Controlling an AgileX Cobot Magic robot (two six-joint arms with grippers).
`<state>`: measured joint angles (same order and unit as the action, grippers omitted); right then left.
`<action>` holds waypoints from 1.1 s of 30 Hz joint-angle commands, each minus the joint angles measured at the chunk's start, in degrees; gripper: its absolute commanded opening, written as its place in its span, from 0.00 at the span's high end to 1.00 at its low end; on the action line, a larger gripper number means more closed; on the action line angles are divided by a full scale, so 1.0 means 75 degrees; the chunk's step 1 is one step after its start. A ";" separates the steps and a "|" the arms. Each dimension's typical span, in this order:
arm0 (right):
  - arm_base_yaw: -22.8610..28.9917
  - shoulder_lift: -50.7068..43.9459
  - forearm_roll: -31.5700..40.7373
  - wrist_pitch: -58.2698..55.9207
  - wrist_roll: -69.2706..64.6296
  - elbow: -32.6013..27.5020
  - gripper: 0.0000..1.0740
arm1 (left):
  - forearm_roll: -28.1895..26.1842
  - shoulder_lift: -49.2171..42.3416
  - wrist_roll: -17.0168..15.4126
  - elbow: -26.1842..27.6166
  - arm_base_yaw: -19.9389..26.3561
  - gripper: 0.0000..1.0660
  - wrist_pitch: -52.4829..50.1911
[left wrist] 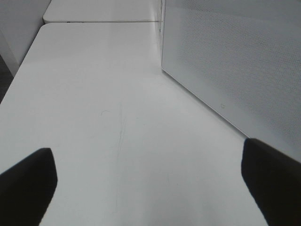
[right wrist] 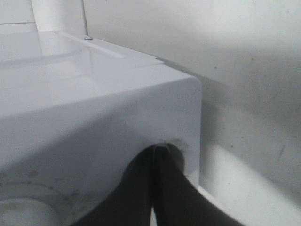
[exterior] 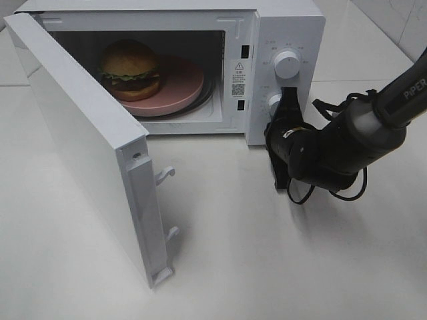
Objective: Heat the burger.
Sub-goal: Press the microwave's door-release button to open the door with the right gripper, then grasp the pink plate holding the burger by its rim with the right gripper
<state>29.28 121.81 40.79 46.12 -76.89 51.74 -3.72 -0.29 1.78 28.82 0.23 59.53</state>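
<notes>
The burger point(exterior: 130, 69), with a golden bun, lettuce and a dark patty, sits on a pink plate point(exterior: 180, 90) inside the open white microwave point(exterior: 287, 27). My right gripper point(exterior: 285, 99) is shut with nothing between its fingers, and its tips rest against the control panel at the lower knob point(exterior: 273, 102). In the right wrist view the shut right gripper point(right wrist: 157, 151) lies pressed against the microwave's front corner. My left gripper point(left wrist: 150, 188) is open over bare table beside the perforated outer face of the microwave's open door. It does not show in the exterior high view.
The microwave door point(exterior: 80, 133) swings wide open toward the front left, its latch hooks point(exterior: 165, 175) sticking out. An upper knob point(exterior: 287, 63) sits above the lower one. The white table point(exterior: 267, 253) stretches in front.
</notes>
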 commanded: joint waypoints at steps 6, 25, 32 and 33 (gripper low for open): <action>-0.0122 -0.0558 0.0015 0.0344 0.0244 -0.0474 1.00 | -0.0031 -0.0145 -0.0069 -0.0031 0.0015 0.06 -0.0015; -0.0122 -0.2452 0.0008 -0.2131 0.3338 -0.1658 1.00 | -0.0031 -0.0145 -0.0069 -0.0031 0.0015 0.06 -0.0015; -0.0122 -0.3094 0.0008 -0.3568 0.6478 -0.1642 1.00 | -0.0031 -0.0145 -0.0069 -0.0031 0.0015 0.06 -0.0015; -0.0122 -0.3094 0.0008 -0.3568 0.6478 -0.1642 1.00 | -0.0031 -0.0145 -0.0069 -0.0031 0.0015 0.06 -0.0015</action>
<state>28.59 99.41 40.97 20.63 -31.86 39.53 -3.72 -0.29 1.78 28.82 0.23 59.53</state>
